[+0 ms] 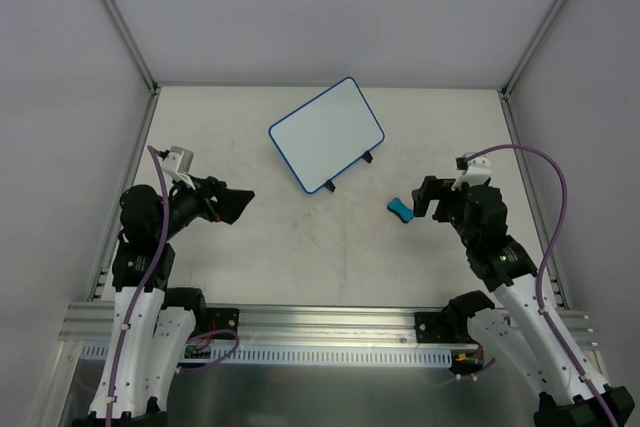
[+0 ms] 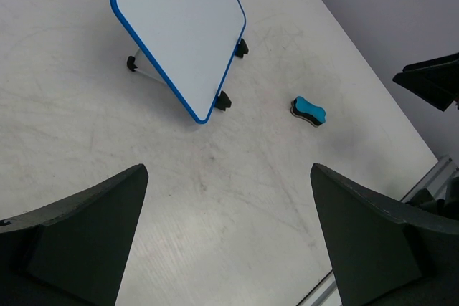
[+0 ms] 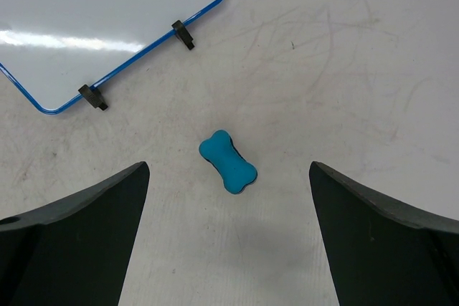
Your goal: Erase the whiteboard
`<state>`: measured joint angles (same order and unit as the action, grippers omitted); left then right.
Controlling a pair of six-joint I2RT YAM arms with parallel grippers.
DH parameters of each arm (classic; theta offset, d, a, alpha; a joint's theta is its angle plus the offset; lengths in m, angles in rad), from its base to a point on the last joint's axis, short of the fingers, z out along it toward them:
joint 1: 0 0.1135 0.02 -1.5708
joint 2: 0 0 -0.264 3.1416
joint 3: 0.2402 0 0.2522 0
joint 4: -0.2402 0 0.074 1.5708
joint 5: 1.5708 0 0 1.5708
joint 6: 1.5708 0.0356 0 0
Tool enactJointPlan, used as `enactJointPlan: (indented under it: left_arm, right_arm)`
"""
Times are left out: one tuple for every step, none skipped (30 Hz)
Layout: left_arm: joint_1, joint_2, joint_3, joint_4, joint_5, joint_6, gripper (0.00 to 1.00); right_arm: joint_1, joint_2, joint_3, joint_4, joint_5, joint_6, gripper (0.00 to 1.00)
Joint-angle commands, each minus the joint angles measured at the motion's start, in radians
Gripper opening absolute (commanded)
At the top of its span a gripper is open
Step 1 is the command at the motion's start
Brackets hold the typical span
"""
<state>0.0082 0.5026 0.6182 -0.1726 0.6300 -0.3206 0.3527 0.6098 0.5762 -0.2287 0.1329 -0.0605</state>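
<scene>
I see the whiteboard (image 1: pixel 327 134) on the table (image 1: pixel 250 267), towards its far side. The eraser (image 1: pixel 400 210) lies nearer, rightward, beside my right gripper (image 1: pixel 424 199)

Near centre, the table (image 1: pixel 300 257) is lying open for passage; the tilted whiteboard (image 1: pixel 326 135) is occupying the far centre, and a blue eraser (image 1: pixel 400 210) is sitting just ahead of the right gripper (image 1: pixel 428 199).

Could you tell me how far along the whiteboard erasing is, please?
Nothing looks done yet. The eraser lies ungrasped on the table, just in front of the open right gripper. The left gripper is open and empty. To do: grasp the eraser and wipe the whiteboard; any marks are too faint to see.
</scene>
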Motion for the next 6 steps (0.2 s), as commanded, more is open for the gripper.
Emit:
enactJointPlan:
  left_arm:
    - [0.007,0.014,0.008,0.016,0.039,0.02,0.99]
    - [0.006,0.014,0.008,0.016,0.039,0.021,0.99]
    - [0.006,0.016,0.008,0.016,0.039,0.022,0.99]
    - [0.006,0.014,0.008,0.016,0.04,0.022,0.99]
    - [0.006,0.016,0.008,0.016,0.04,0.022,0.99]
    - [0.007,0.017,0.008,0.016,0.042,0.022,0.99]
  right_arm:
    - [-0.006,-0.004,-0.002,0.029,-0.018,-0.007,0.99]
    - [-0.006,-0.007,-0.003,0.031,-0.018,-0.009,0.99]
    - [-0.006,-0.008,-0.003,0.029,-0.019,-0.009,0.99]
    - [-0.004,-0.007,-0.003,0.031,-0.019,-0.009,0.99]
    - [-0.006,-0.005,-0.003,0.029,-0.019,-0.007,0.99]
    - [-0.006,-0.007,-0.006,0.031,-0.018,-0.006,0.99]
